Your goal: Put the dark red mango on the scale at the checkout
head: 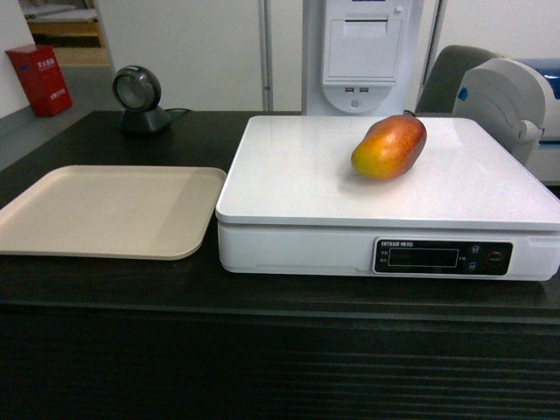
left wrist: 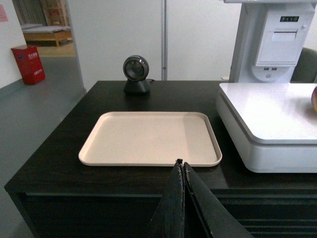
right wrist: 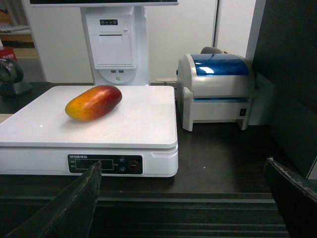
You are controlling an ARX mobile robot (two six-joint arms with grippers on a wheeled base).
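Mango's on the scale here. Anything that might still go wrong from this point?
The dark red mango lies unheld on the glossy scale platform, toward its back right; being rounded, it might roll if bumped. The right gripper is open and already drawn back, well clear of the scale. The left gripper, shut, sits near the beige tray.

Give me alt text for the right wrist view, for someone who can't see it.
A mango lies on its side on the white scale atop a dark counter. The open right gripper frames the foreground; a label printer stands right of the scale.
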